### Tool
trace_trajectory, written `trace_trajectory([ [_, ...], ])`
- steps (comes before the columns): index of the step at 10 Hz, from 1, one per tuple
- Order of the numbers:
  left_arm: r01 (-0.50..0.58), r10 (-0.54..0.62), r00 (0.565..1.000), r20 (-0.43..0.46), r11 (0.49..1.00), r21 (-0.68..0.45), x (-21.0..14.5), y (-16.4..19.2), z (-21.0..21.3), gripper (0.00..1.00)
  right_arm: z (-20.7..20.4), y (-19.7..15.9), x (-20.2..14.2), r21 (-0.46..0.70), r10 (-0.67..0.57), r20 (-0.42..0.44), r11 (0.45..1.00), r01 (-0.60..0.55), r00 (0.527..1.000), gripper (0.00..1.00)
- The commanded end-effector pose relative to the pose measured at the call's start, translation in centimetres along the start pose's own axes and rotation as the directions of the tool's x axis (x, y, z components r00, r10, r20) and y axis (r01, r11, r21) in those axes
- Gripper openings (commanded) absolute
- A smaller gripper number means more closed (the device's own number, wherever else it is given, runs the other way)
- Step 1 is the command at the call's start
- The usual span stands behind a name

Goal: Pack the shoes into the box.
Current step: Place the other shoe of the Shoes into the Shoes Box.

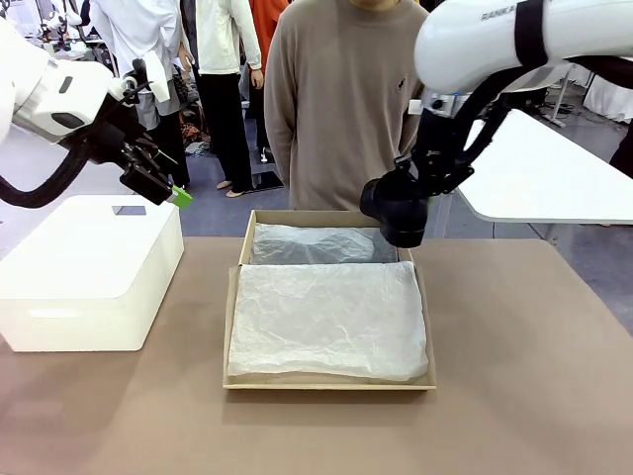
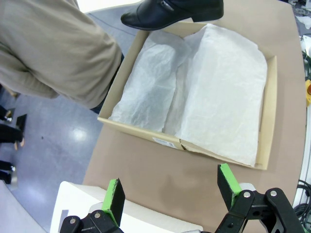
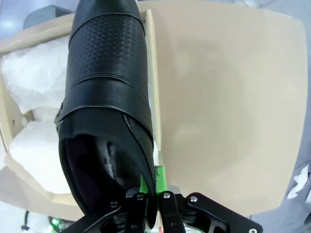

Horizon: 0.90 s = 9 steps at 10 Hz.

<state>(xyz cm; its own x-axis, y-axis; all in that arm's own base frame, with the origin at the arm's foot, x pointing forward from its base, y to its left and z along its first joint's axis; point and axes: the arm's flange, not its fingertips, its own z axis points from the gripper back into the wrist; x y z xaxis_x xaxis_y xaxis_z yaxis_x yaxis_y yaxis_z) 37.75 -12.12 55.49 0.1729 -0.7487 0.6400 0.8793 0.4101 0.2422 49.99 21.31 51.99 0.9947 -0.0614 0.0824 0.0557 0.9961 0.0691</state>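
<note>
Across the table (image 1: 514, 376) in the front view, the cardboard box (image 1: 326, 383) lies open in the middle, lined with white tissue paper (image 1: 326, 317), and a person (image 1: 336, 109) stands behind it. A black shoe (image 1: 396, 220) hangs at the end of the right arm over the box's far right corner; how it is held is hidden from this side. The left gripper (image 1: 173, 191) hovers above a white box (image 1: 89, 267) at the left, its jaws hard to read.

The left wrist view settles that. Its two green pads (image 2: 115, 198) stand wide apart with nothing between them, and the shoe shows side-on over the box's edge.

The right wrist view shows the right gripper (image 3: 154, 189) pinched onto the rim of the shoe's opening. The toe points away, with tissue on one side and bare table on the other.
</note>
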Motion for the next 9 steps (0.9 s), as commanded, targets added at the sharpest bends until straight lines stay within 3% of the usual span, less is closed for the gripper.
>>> trace_trajectory([
  [1,-0.008,0.008,1.000,0.010,1.000,-0.009,-0.1,0.0,-0.1,1.00,0.5,3.1,1.2,-0.057,-0.154,0.052,0.986,0.157,0.987,0.00],
  [4,-0.008,0.008,1.000,0.010,1.000,-0.009,-0.1,0.0,-0.1,1.00,0.3,6.4,1.4,-0.064,-0.174,0.081,0.982,0.180,0.981,0.00],
  [9,-0.008,0.008,1.000,0.010,1.000,-0.009,-0.1,0.0,-0.1,1.00,-0.5,5.2,0.5,-0.038,-0.160,0.045,0.986,0.162,0.986,0.00],
])
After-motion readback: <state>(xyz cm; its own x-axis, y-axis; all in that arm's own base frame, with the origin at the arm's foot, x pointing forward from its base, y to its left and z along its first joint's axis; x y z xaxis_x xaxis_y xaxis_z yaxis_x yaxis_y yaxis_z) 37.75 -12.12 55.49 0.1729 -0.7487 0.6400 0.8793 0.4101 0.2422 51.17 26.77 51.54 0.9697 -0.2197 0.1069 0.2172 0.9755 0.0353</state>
